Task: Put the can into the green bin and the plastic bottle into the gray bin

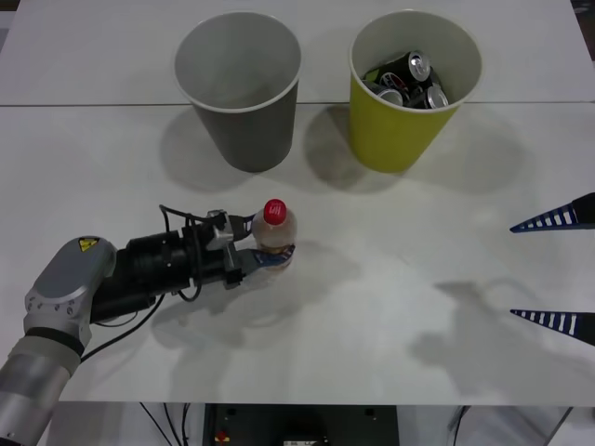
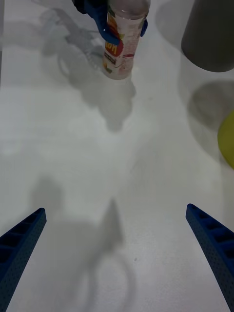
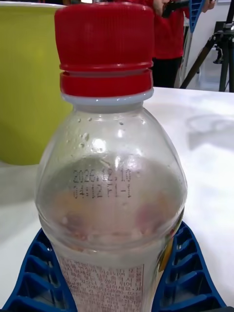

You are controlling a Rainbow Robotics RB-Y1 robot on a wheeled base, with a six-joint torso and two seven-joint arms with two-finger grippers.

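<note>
White table: left gripper jaws clamp plastic bottle

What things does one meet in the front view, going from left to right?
left pincer closed on the plastic bottle → green bin holding cans → open right pincer.

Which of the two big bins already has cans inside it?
The green bin, on the robot's right side of the pair: dark cans lie inside it. The gray bin beside it shows only its bare pale inside.
</note>
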